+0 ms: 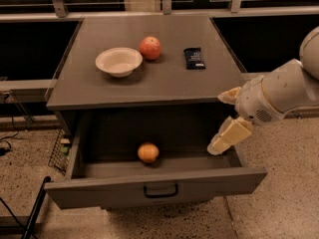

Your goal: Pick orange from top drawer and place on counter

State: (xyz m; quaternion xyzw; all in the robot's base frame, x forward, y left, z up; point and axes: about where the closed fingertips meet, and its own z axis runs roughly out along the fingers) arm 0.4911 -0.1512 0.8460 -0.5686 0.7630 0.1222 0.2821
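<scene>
gripper poised at the open drawer: my gripper [225,117] hangs at the right side of the pulled-out top drawer [124,189], cream fingers [230,136] spread wide and holding nothing. one tip sits level with the counter's edge and the other is down by the drawer's right wall. the orange [148,152] sits alone on the drawer floor, near the front panel and a little left of centre, well apart from me.

the step in hand, as i judge it, is the reach. to do it well i should travel left and down into the drawer, under the lip of the counter [164,86] and clear of the side wall. then i bracket the fruit across its widest part before closing. it is round and smooth on flat metal, so a nudge from one finger would likely send it rolling. both pads should meet it together, with a gentle squeeze.

the cabinet is matte grey metal, flat-faced, with a small black handle [160,190] on the drawer front. on top are a shallow white bowl [118,61], a redder round fruit [150,47] just beside its rim, and a dark flat packet [194,58] to the right.
</scene>
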